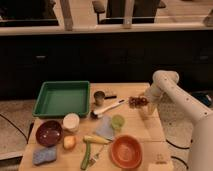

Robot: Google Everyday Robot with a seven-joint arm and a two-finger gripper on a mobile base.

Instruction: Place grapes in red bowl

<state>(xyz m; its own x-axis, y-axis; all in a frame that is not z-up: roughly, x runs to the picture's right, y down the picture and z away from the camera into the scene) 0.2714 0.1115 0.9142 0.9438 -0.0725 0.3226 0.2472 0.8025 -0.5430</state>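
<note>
The grapes point(137, 101), a small dark reddish-purple cluster, lie on the wooden table point(145, 131) near its right back edge. My gripper point(145, 107) hangs at the end of the white arm point(168, 88), pointing down just right of the grapes and close to them. It stands open with nothing in it. The red bowl point(125, 151), orange-red and empty, sits at the table's front, well forward and a little left of the grapes.
A green tray point(62, 98) fills the back left. A metal cup point(99, 97) and a white-handled utensil point(108, 107) lie left of the grapes. Also there: a dark maroon bowl point(48, 132), white cup point(71, 121), small green cup point(117, 121), sponge point(44, 155), and a green vegetable point(87, 154).
</note>
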